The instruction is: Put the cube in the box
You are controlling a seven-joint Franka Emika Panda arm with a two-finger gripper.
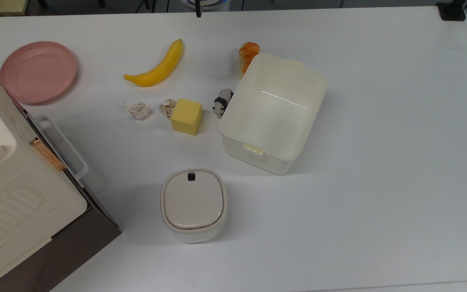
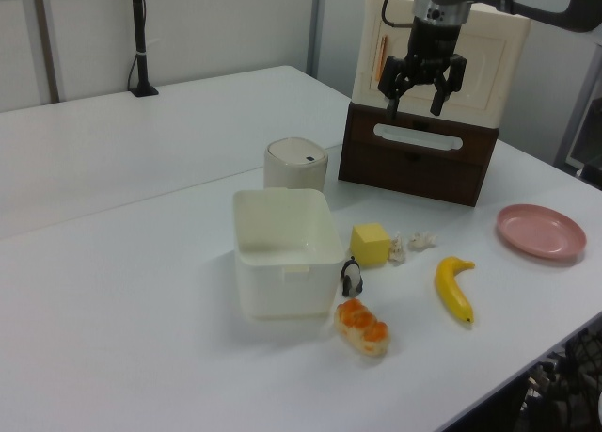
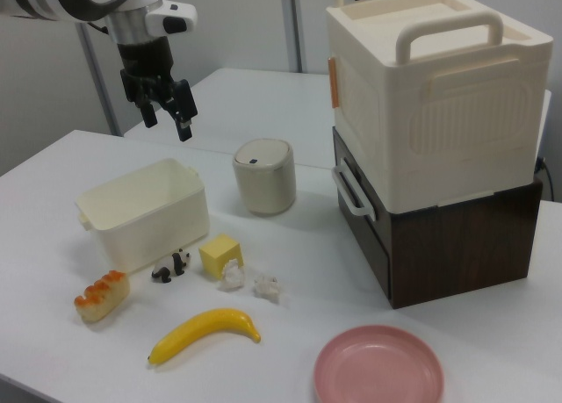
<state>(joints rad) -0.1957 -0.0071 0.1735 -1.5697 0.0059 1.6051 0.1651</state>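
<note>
The gripper (image 2: 420, 95) hung high above the table, fingers spread and empty. The cube (image 1: 186, 116) sat on the table beside the box (image 1: 284, 153), apart from it. Risk noted: a crumpled scrap (image 1: 167, 108) touching the cube and the panda figurine (image 1: 221, 102) nearby could be knocked during descent. No legible writing or brand was found.

In the top view, the cube (image 1: 186, 116) is set on the table (image 1: 379, 162), left of the box (image 1: 233, 140). A panda figure (image 1: 221, 103) is placed between them.
</note>
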